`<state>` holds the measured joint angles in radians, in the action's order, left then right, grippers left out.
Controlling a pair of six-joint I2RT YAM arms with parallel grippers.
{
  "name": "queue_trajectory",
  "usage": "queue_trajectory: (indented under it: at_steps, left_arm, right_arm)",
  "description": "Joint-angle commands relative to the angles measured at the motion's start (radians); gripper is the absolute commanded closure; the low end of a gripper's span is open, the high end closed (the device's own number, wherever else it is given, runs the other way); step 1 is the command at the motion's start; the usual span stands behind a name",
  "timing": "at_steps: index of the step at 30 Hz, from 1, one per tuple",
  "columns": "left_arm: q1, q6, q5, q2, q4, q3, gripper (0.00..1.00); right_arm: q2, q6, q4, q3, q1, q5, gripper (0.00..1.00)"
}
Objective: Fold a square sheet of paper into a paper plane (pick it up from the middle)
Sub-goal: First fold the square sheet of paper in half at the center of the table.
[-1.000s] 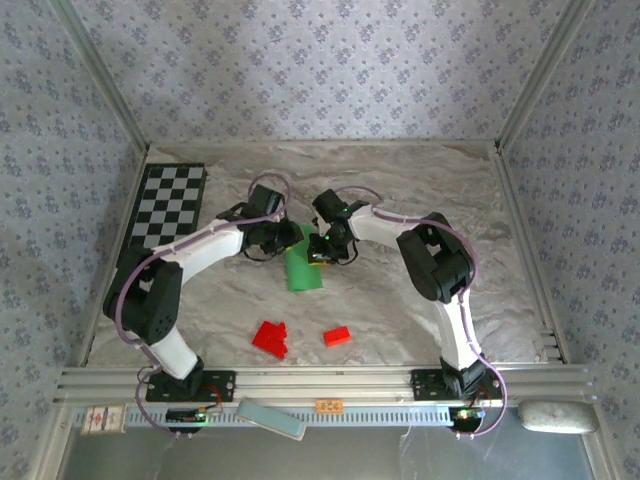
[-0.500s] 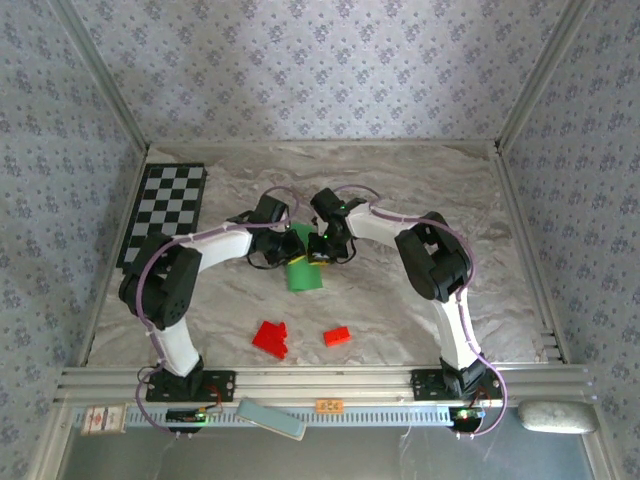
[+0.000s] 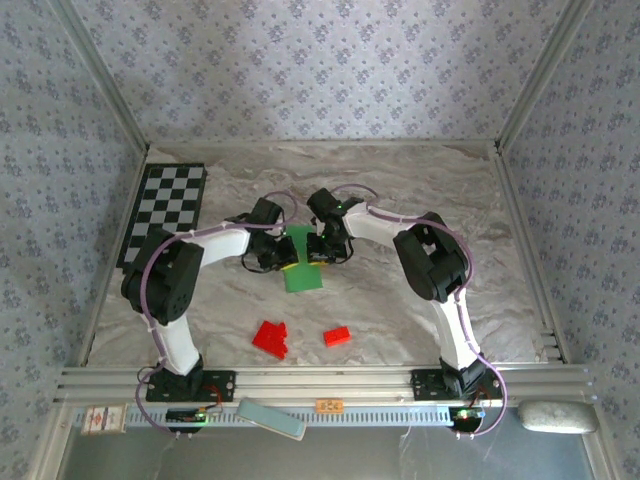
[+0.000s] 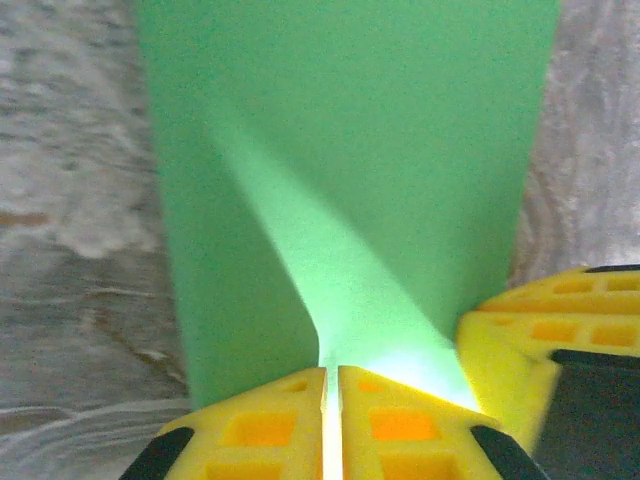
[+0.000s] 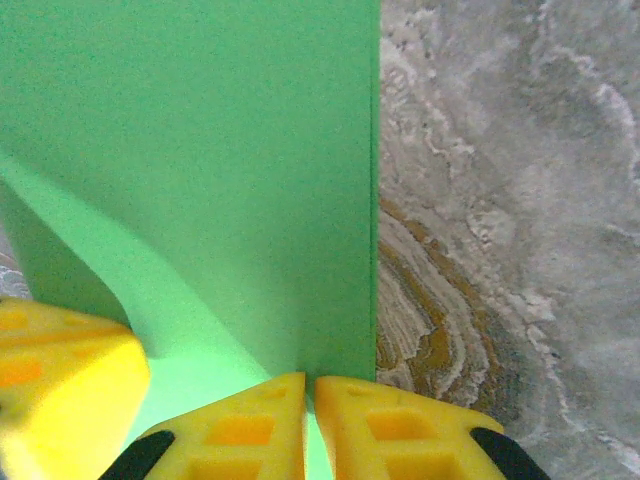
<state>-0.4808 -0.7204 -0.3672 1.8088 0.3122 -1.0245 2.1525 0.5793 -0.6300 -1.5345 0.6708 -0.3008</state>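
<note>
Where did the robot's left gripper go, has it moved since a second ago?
Yes. The left gripper has moved down, away from the black-and-white checkered board, and nearer the small red blocks, pinching the thin bright green paper sheet.

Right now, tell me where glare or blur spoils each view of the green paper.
Left wrist: a pale glare streak crosses the green paper, whitest at the bottom edge. Right wrist: a similar pale band at lower left, while the marble table looks sharp. Top external: even light, no glare, paper small.
</note>
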Motion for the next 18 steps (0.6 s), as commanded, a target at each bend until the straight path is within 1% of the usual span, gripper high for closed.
queue_trajectory:
  at_steps: [1,5,8,10,14,18]
  left_arm:
    - [0.04,0.064,0.013,-0.001,0.028,0.041,0.9]
    - [0.102,0.085,0.007,-0.047,0.022,0.098,0.9]
    - [0.117,0.097,0.0,-0.105,0.035,0.1,0.91]
    - [0.117,0.091,-0.023,-0.153,0.03,0.092,0.91]
    - [0.099,0.049,-0.092,-0.226,-0.047,0.095,0.9]
    - [0.05,0.027,-0.114,-0.199,-0.102,0.083,0.89]
  right_arm:
    - [0.151,0.011,-0.157,0.079,-0.007,0.257,0.84]
    - [0.158,0.005,-0.181,0.066,-0.001,0.285,0.84]
    - [0.155,0.004,-0.185,0.066,0.003,0.295,0.84]
    - [0.153,0.003,-0.187,0.065,0.003,0.295,0.84]
    - [0.146,-0.001,-0.194,0.061,0.006,0.301,0.84]
    - [0.14,-0.01,-0.203,0.061,0.006,0.299,0.84]
